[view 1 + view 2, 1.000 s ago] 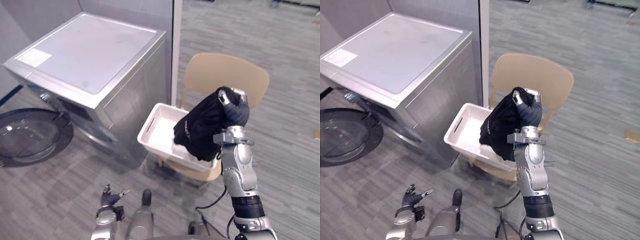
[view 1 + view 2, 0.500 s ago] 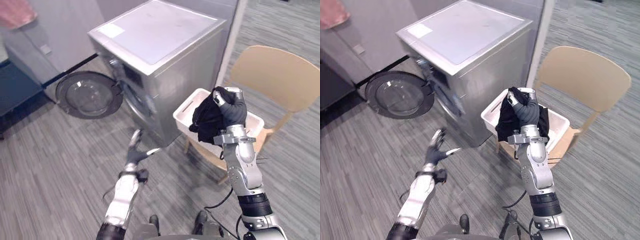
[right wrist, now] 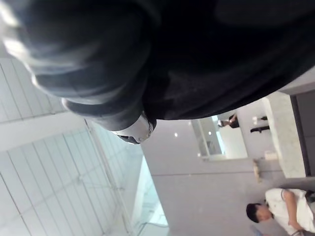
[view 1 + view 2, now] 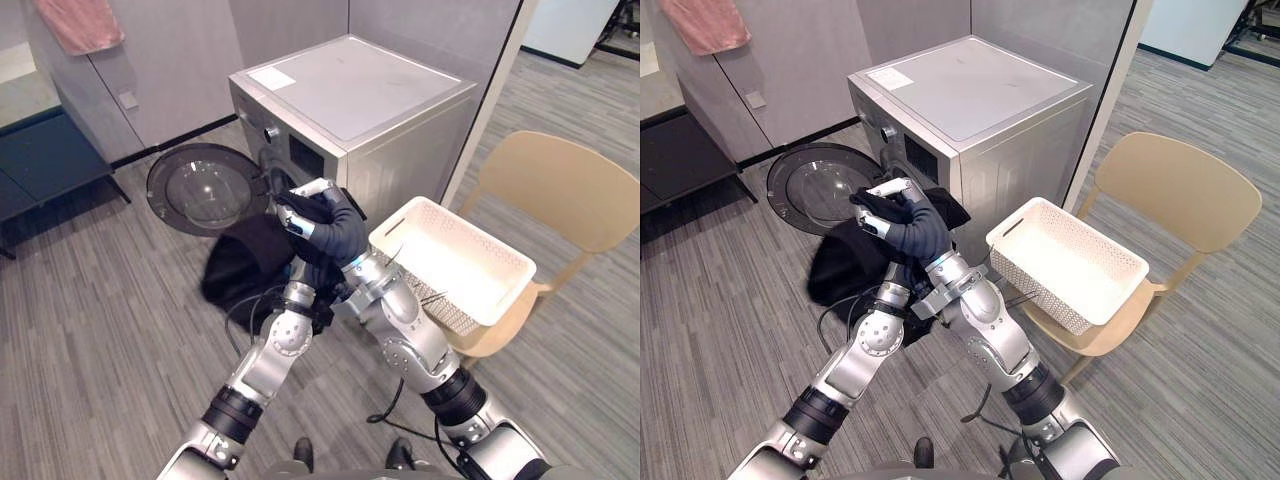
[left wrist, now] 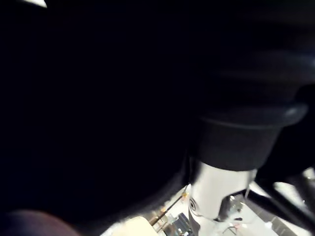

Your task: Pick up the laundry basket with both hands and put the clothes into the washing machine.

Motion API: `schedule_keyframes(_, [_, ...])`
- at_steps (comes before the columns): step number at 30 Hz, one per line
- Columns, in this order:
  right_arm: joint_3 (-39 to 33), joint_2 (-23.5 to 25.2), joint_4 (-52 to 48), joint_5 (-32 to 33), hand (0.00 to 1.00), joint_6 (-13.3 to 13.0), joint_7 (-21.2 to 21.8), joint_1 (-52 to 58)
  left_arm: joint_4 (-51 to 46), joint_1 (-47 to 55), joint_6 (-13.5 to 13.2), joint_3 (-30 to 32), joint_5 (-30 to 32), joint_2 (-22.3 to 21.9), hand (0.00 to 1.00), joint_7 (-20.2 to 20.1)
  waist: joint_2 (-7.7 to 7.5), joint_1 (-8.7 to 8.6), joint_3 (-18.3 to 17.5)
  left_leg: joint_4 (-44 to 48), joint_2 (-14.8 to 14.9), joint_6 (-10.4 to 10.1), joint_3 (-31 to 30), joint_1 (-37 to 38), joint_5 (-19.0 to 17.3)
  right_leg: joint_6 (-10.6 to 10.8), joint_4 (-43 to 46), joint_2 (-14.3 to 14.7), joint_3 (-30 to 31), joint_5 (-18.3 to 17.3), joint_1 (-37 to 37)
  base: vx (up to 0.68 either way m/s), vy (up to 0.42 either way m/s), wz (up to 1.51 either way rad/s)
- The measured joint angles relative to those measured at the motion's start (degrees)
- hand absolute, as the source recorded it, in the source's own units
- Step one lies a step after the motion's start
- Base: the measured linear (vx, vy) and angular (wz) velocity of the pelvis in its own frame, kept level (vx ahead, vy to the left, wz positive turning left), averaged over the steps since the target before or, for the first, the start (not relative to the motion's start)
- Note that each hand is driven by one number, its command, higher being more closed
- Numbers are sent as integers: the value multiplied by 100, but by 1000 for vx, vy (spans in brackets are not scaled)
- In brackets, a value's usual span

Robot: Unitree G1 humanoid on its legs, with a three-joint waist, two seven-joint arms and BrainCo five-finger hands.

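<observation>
My right hand (image 4: 328, 228) is shut on a black garment (image 4: 245, 265) and holds it just in front of the washing machine's (image 4: 360, 90) front opening. The round door (image 4: 205, 190) stands swung open to the left. The garment hangs down over my left arm (image 4: 265, 365), which reaches up beneath it. That arm's hand is buried in the cloth, and black fabric (image 5: 98, 98) covers the left wrist view. The white laundry basket (image 4: 1012, 262) rests on a tan chair (image 4: 560, 185) right of the machine, with nothing showing inside.
A dark low bench (image 4: 40, 165) stands at the far left, with a pink cloth (image 4: 80, 22) hanging above it. Grey wall panels run behind the machine. Open floor lies in front of the door. A person (image 3: 275, 211) shows in the right wrist view.
The camera has swung round. My right hand has carried the black garment from above the basket to the machine's front opening. My left arm has risen under the cloth.
</observation>
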Motion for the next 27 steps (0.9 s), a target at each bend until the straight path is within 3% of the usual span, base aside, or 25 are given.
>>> schedule_keyframes(1, [43, 0, 13, 44, 100, 1, -11, 0, 10, 1, 34, -23, 40, 0, 100, 38, -4, 4, -3, -2, 1, -1, -1, -2, 1, -10, -81, 24, -6, 40, 30, -38, 6, -2])
schedule_keyframes(2, [121, 0, 14, 113, 0, 0, -28, -1, 53, 1, 81, -28, 82, -2, 100, 115, -10, 7, -44, -21, 2, -19, 0, -27, 13, -8, -176, 61, -9, 95, 34, 0, 0, 0])
schedule_keyframes(12, [434, 92, 13, 375, 0, -3, -32, 97, 190, 441, 208, 302, 9, -230, 100, 278, -31, 0, -157, -109, 43, -51, 21, 14, 99, -52, -729, 252, 7, 358, 253, -2, 10, -1])
schedule_keyframes(17, [60, 81, 13, -13, 0, -13, -13, 565, 189, 1000, 204, 817, -144, -411, 100, 271, -48, -2, -168, -118, 83, -59, 58, 109, 93, -40, -832, 316, 55, 372, 378, 6, 16, -2])
schedule_keyframes(20, [-530, -36, -94, -970, 0, -28, -154, 822, 189, 1320, 201, 1246, -439, -465, 100, 251, -53, 0, -168, -138, 113, -70, 92, 89, 82, -37, -834, 348, 99, 367, 377, -27, 23, -7])
schedule_keyframes(22, [-1016, -333, -340, -1934, 0, -103, -390, 1062, 189, 1628, 196, 1523, -777, -507, 100, 248, -62, -1, -166, -158, 131, -72, 105, 88, 50, -33, -838, 369, 123, 360, 376, -9, 26, -4])
schedule_keyframes(27, [-1505, -757, -393, -3322, 0, -199, -655, 1674, 461, 1990, 188, 2138, -1449, -519, 100, 120, -71, 15, -160, -157, 172, -92, 75, -88, 65, -35, -837, 406, 111, 356, 227, 2, 7, 2])
